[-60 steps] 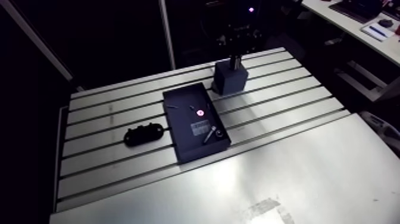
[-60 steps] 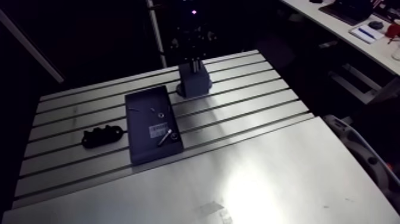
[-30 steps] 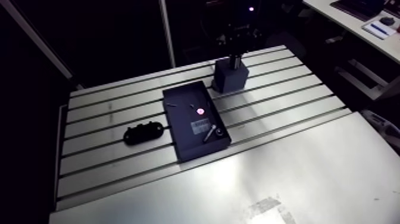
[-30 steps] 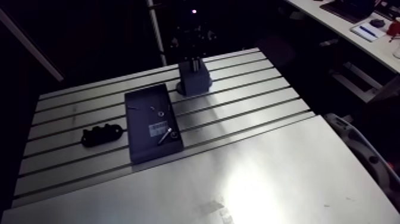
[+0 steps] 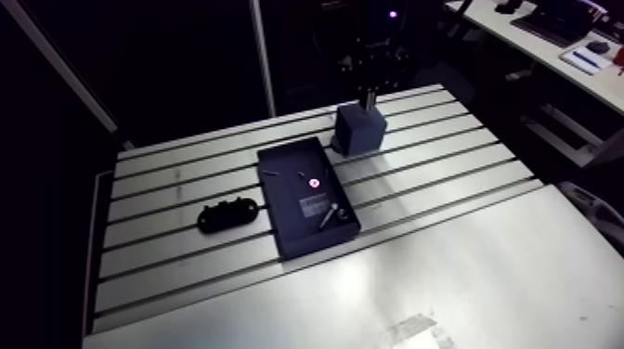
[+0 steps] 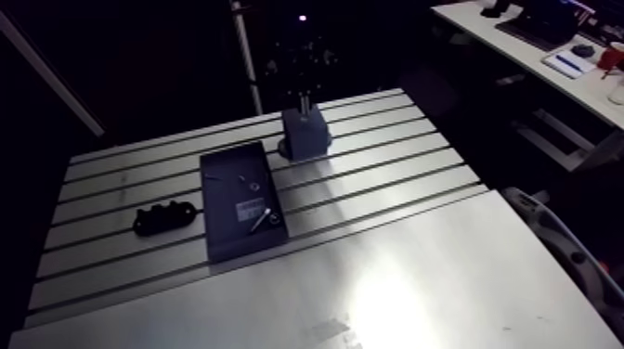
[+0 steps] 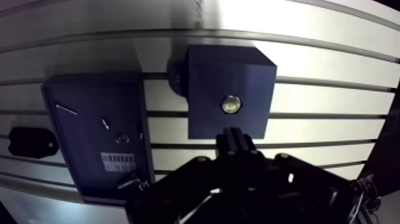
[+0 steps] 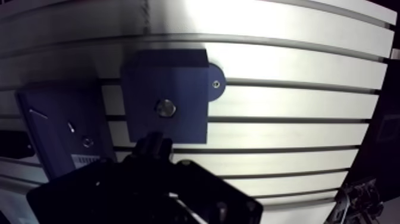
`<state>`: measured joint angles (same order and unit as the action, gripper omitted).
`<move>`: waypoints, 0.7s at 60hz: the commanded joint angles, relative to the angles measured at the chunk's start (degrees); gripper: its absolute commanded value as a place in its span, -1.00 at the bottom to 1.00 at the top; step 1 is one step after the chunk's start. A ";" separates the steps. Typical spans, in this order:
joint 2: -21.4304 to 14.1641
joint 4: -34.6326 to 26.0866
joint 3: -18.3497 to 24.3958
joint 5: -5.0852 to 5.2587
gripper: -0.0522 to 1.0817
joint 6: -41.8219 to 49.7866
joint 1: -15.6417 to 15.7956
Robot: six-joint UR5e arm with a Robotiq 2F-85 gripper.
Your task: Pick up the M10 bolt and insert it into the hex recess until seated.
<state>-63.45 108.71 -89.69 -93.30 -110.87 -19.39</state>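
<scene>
A blue block [image 7: 231,77] stands on the slotted table just past the tray. A metal hex bolt head [image 7: 231,104] sits in the recess on its top face, and it looks flush. My gripper [image 7: 235,138] hangs over the block's near edge, just short of the bolt head. Its dark fingers are pressed together and hold nothing. In the arm view the gripper [image 5: 370,96] comes down over the block [image 5: 360,132] at the back of the table.
A dark tray [image 5: 295,223] lies beside the block with a loose bolt [image 5: 327,213], a nut [image 5: 342,214] and small screws in it. A black bracket-like part [image 5: 227,215] lies left of the tray. A smooth plate [image 5: 418,288] covers the table's front.
The whole arm view has shifted, so the camera moved. The gripper appears a little higher above the block than before. Nothing on the table has moved.
</scene>
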 commanded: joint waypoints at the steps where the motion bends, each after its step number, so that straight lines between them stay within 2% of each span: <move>1: -3.54 -3.08 0.17 -0.09 0.97 -0.01 -0.03; 4: -4.08 -3.18 0.17 -0.08 0.91 -0.01 -0.03; 5: -4.53 -3.41 0.25 -0.16 0.51 0.07 -0.11; 6: -4.53 -3.41 0.25 -0.16 0.51 0.07 -0.11; 7: -4.97 -3.90 0.34 -0.24 -0.22 0.08 -0.05; 8: -4.97 -3.90 0.34 -0.24 -0.22 0.08 -0.05; 9: -5.49 -4.94 0.50 -0.40 -0.85 0.01 -0.04; 12: -5.94 -5.77 0.52 -0.13 -0.88 -0.01 -0.03; 14: -6.92 -7.06 0.84 -0.47 -0.90 0.07 0.13; 23: -9.32 -9.18 2.80 -0.61 -0.90 0.48 -0.02; 25: -10.50 -12.29 4.99 -0.46 -0.90 1.26 -0.03; 32: -11.59 -19.29 8.31 0.06 -0.90 3.65 0.21; 34: -12.13 -22.80 9.89 0.26 -0.90 5.66 1.26; 37: -12.54 -23.99 10.60 0.34 -0.90 6.37 2.40; 42: -13.62 -25.56 11.92 0.27 -0.90 8.22 6.19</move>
<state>-73.10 95.46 -84.68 -93.54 -108.81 -18.95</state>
